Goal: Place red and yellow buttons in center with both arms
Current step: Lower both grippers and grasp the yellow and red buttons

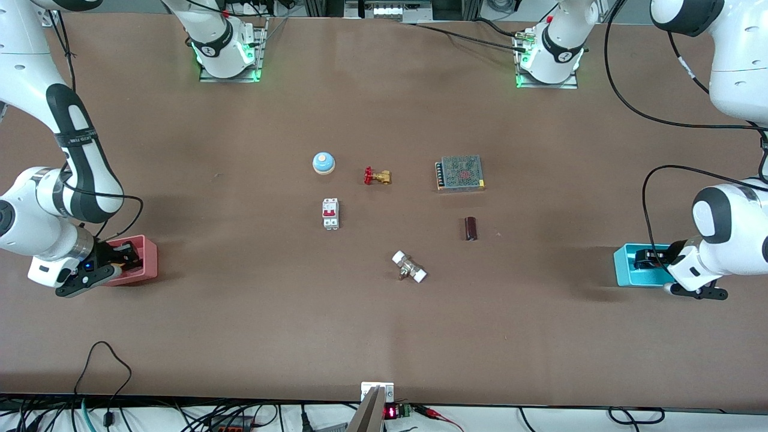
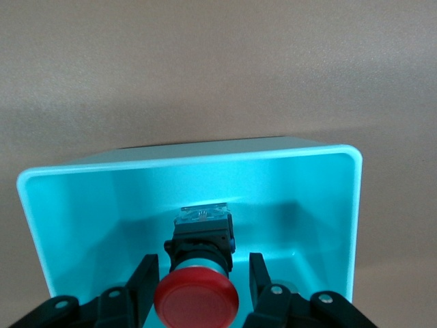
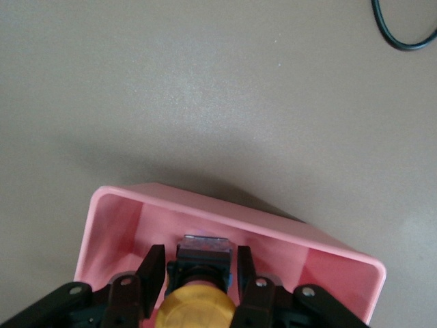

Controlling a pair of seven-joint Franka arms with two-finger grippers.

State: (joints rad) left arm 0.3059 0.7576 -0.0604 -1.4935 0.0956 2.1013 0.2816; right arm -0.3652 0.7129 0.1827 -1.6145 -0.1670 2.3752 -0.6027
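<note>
At the right arm's end of the table, the right gripper is down inside the pink bin, and its wrist view shows the fingers standing on either side of the yellow button, close against its black body; they are still closing on it, and the pads aren't fully seated yet. The middle of the table holds a blue dome, a brass valve, a white breaker, a meshed power supply, a dark cylinder and a white-capped fitting, with bare brown surface among them. At the left arm's end, the left gripper sits in the teal bin, fingers apart around the red button, with a gap on each side. To do this well, I'd squeeze on the bodies below the caps, then lift straight up clear of the bin walls before swinging inward.
</note>
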